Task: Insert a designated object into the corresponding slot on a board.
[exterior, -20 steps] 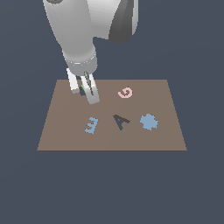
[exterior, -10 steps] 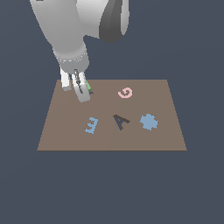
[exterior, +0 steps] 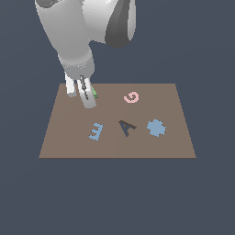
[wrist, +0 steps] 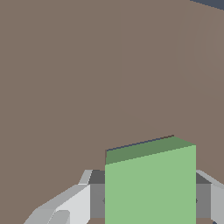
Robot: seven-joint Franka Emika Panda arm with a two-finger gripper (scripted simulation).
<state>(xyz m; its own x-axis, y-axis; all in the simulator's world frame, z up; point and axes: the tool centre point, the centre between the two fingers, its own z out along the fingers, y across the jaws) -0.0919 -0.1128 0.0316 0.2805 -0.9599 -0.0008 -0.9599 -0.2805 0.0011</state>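
Barely moved since half a second back, but further toward the exterior view's left than a second back, when parked over the board's middle-left: claw (exterior: 81,97) now hanging at the board's far-left corner, pale fingers (exterior: 88,97) pointing down. Clenched on the green block (exterior: 94,92), only a sliver of green peeping out beside the fingers in the exterior view; slightly more of it visible now than a second ago, when a small bit already showed. In the wrist view, green block (wrist: 150,186) filling the near foreground between grey finger pads (wrist: 96,199), flat matte face, sharp straight edges, darker green top side. Brown board (exterior: 69,137) unchanged, a smooth flat trapezoid of plain matte brown against the dark blue-grey background, bare brown surface (wrist: 87,78) stretching under the wrist camera. Moving rightward: light-blue E (exterior: 95,131), blocky and slightly tilted, same spot as before. Next, dark A (exterior: 126,127), nearly black, angular, lying flat, unmoved. Beyond it, up toward the far edge, pink G (exterior: 131,97), curled and rounded, also unmoved. Furthest to the exterior view's right, blue cog (exterior: 156,128), round with bumpy teeth, staying put. Square dark slot not made out in either view, cannot tell where it sits. Arm body above smooth, glossy white and grey, rounded casing.
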